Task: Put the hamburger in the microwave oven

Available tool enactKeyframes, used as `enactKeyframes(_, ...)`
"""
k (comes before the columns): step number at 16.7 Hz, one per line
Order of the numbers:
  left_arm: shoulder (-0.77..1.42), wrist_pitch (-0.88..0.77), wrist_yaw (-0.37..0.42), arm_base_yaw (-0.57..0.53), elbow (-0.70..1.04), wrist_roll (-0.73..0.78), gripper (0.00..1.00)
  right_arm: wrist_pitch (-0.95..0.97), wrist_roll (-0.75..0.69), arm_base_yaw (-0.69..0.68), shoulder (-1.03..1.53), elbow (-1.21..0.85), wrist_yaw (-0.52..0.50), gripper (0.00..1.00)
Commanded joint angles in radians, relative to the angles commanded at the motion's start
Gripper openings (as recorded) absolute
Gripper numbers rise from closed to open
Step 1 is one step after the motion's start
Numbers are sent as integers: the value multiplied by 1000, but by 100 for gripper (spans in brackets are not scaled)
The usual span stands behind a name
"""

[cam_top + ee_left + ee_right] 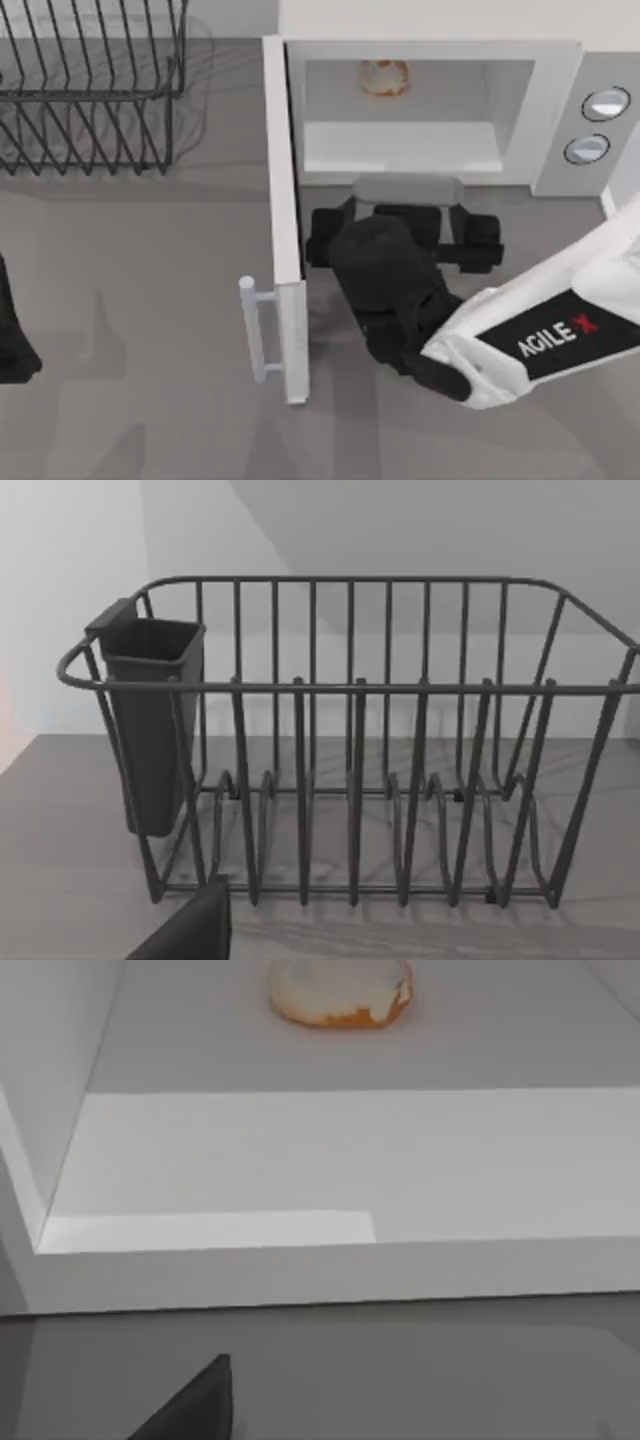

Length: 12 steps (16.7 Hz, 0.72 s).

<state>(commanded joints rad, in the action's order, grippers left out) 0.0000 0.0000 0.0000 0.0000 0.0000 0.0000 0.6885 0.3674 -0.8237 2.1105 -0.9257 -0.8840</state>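
The hamburger (384, 76), a small orange-tan bun with pale patches, lies on the floor of the microwave oven (545, 110) near the back of its pale cavity. It also appears deep in the cavity in the right wrist view (342, 995). The white door (285, 210) stands swung wide at the left of the opening, its silver bar handle (256, 328) facing left. My right gripper (405, 225) hovers just outside the opening, apart from the hamburger, open and holding nothing. One dark fingertip (190, 1410) shows above the table before the sill. My left gripper (12, 335) is parked at the left edge.
A dark wire rack (90, 90) stands at the back left, with a dark cup (150, 720) hung on one end. Two round silver knobs (596, 125) sit on the oven's right panel. The open door divides the table between rack and right arm.
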Motion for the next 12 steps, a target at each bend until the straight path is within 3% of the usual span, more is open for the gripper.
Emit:
enactKeyframes(8, 0, 0, 0, 0, 0, 0, 100, -313, -1, 1, -215, -79, 4, 100)
enactKeyframes(12, 0, 0, 0, 0, 0, 0, 100, -372, -1, 1, -269, -100, 4, 100)
